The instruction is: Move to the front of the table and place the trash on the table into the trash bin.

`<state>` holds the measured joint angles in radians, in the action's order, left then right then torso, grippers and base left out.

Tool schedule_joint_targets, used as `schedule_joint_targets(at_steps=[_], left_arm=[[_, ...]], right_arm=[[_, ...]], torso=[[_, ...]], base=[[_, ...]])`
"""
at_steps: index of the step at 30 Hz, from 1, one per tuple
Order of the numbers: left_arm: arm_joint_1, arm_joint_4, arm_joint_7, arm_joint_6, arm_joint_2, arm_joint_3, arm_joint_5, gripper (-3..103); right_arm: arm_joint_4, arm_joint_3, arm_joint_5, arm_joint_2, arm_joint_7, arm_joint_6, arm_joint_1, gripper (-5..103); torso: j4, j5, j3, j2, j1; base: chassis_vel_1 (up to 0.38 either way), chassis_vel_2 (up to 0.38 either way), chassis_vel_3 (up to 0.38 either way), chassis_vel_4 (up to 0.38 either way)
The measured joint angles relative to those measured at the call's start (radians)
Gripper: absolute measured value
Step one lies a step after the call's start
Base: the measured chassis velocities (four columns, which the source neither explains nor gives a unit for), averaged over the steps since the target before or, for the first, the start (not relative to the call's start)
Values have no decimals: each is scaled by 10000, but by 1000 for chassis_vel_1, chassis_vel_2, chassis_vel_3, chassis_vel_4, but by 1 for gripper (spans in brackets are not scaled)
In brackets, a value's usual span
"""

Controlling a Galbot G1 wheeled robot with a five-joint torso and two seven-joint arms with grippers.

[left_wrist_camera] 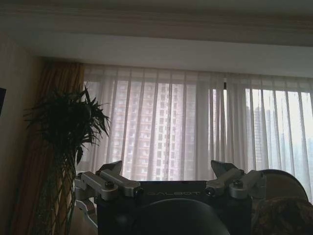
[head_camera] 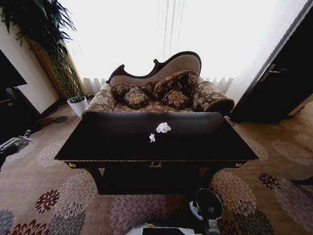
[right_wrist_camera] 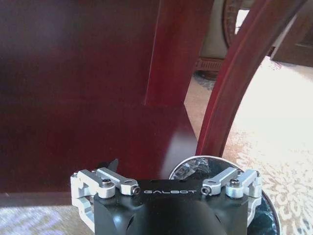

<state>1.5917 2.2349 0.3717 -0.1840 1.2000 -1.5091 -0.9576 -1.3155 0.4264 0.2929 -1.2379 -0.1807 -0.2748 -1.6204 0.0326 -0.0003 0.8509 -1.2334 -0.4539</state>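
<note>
The table stands straight ahead, dark and glossy, with a gold ornament at its front edge. Two white wads of trash lie near its middle: a larger one and a smaller one just in front of it. The trash bin, round and black with a white label, stands on the carpet by the table's front right leg. My right gripper hangs low, open and empty, over the bin's rim and facing the table's underside. Off to the left, my left gripper is open and empty, pointing at the curtains.
A patterned sofa with cushions stands right behind the table. A white plant pot and a tall plant are at the far left, with a dark door at the right. A curved table leg rises close to my right gripper. Flowered carpet surrounds the table.
</note>
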Motion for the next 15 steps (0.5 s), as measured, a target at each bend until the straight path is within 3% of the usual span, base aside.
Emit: schedule_joint_targets(at_steps=[6,15], left_arm=[[-150,-97,0,3,24,139,38,100],[-300,-116,0,6,127,326,85,100]], right_arm=[[-1635,518,755,-13,-81,148,-1183,100],[-5216,1490,1495,-217,-904,1026,-2758,100]], torso=[[1,-2,-1,0,0],[-1,-2,0,0,0]], base=[[0,0,0,0],[0,0,0,0]])
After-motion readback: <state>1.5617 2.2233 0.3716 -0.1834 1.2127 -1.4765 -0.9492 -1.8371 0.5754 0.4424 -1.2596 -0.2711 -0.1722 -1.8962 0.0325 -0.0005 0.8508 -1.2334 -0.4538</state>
